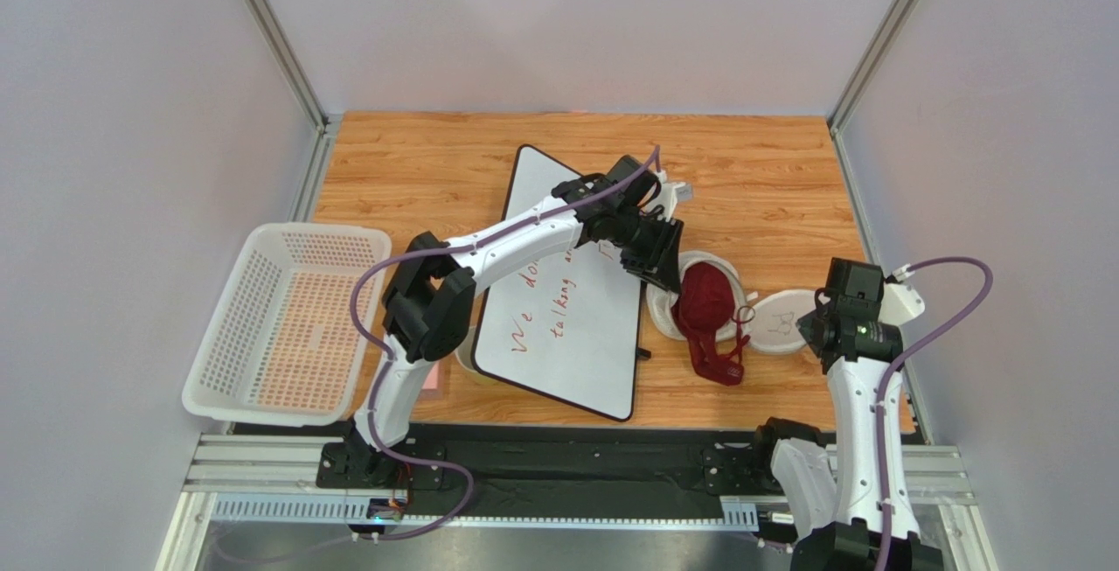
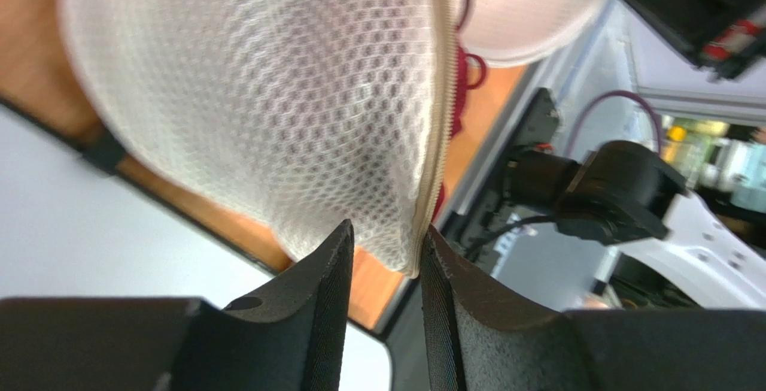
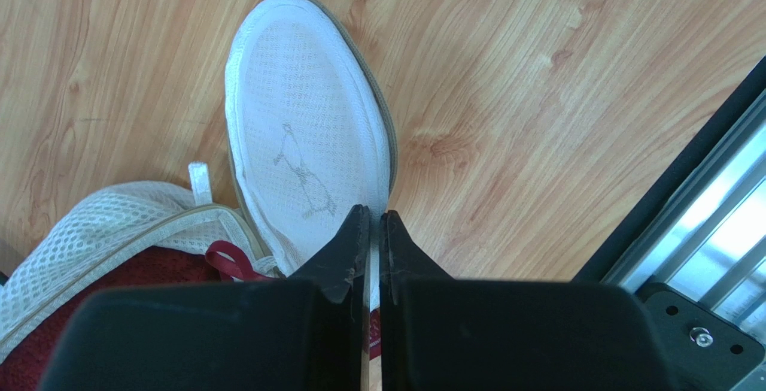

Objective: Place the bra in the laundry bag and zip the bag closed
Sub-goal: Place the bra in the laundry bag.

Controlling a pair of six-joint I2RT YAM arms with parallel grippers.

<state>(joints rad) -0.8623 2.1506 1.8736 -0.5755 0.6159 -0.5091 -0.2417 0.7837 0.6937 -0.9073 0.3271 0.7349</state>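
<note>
You have a dark red bra against a bag of white honeycomb mesh with a beige zip. Its lid is white with a faint dark line drawing. Your left gripper and right gripper are black. The table is orange-brown woodgrain. The basket is white and dotted with holes. The board is white with red writing and a black rim.

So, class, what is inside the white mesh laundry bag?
The dark red bra sits in the open laundry bag, straps spilling over its rim onto the table. The mesh wall hides how deep the bra goes.
</note>
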